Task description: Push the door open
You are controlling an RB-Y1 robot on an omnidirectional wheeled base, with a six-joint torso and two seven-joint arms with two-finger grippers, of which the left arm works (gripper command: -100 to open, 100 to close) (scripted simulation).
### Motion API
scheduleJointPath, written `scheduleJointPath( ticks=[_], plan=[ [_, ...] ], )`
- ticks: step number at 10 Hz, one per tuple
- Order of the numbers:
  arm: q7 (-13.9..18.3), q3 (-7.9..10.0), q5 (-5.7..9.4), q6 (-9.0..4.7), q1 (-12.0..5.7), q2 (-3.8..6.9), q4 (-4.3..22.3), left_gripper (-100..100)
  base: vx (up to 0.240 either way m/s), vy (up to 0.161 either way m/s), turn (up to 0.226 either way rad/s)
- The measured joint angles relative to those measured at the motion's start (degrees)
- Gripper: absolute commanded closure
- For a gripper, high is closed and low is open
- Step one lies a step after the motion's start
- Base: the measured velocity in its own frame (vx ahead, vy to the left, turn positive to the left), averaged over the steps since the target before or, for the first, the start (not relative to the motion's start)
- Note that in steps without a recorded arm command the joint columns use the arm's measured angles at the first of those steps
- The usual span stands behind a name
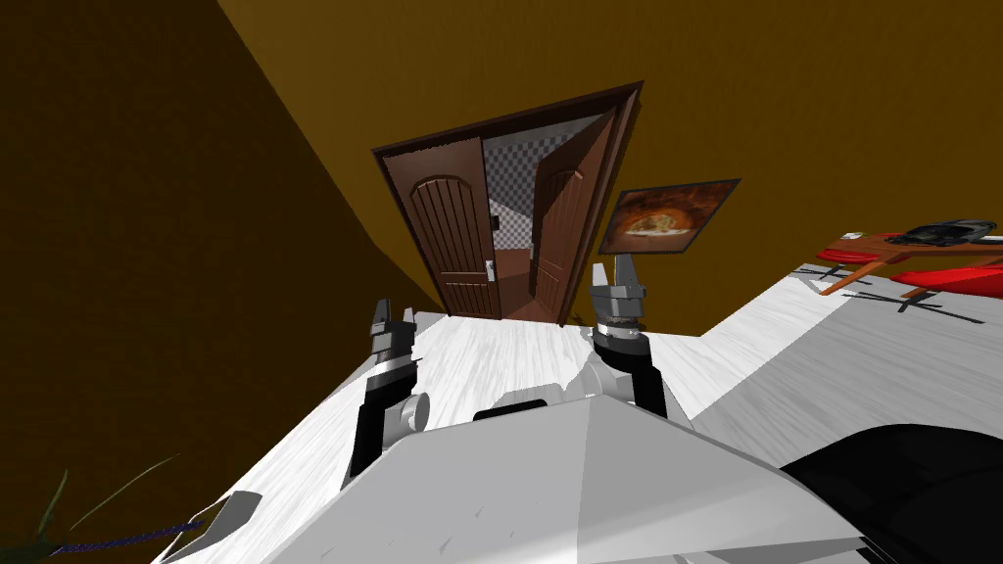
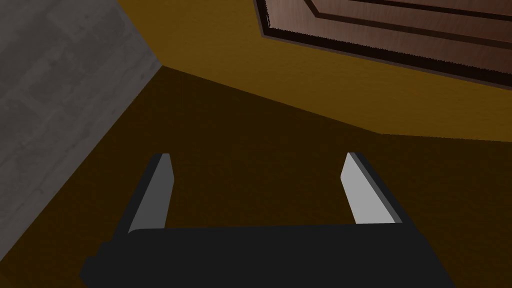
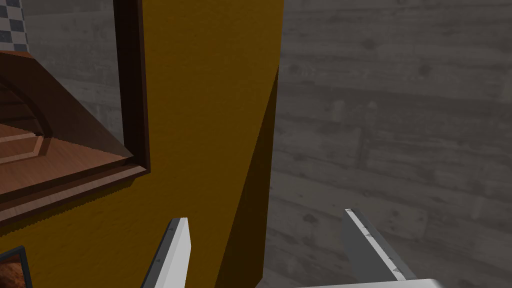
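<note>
Standing well back from the door (image 1: 509,230), with pale floor (image 1: 509,343) lying between it and both arms. Holding the left pincer (image 1: 394,313) wide, blades spread and gripping nothing. Holding the right pincer (image 1: 613,272) just as wide and just as empty.

Looking at two upright leaves in one dark frame, set in the brown wall (image 1: 323,88). Seeing the left leaf (image 1: 446,235) sitting shut, carrying a pale handle (image 1: 489,270) near its inner edge. Seeing the right leaf (image 1: 568,220) swinging away from the robot, hinging on the frame's right side, free edge near the middle of the opening.

Judging the door as dead ahead and between the arms. Judging the right pincer as nearer the ajar leaf, the left nearer the shut one. Needing, probably, to roll forward before any push can land, then pressing near a free edge, away from the hinges.

Noting a framed picture (image 1: 671,217) hanging just right of the frame and a bench (image 1: 882,250) far off to the right. Finding no brand, label or readable writing anywhere.
</note>
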Motion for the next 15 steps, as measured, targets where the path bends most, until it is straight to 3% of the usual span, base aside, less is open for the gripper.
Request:
scheduleJointPath(
  ticks=[9,15],
  plan=[
    [0.1,-0.64,-0.02,-0.74,-5.9,2.79,10.2,-100,0.08,0.009,-0.013],
    [0.1,-1.1,-0.06,-0.97,-10.96,4.17,18.4,-100,0.087,0.009,-0.012]
  ],
)
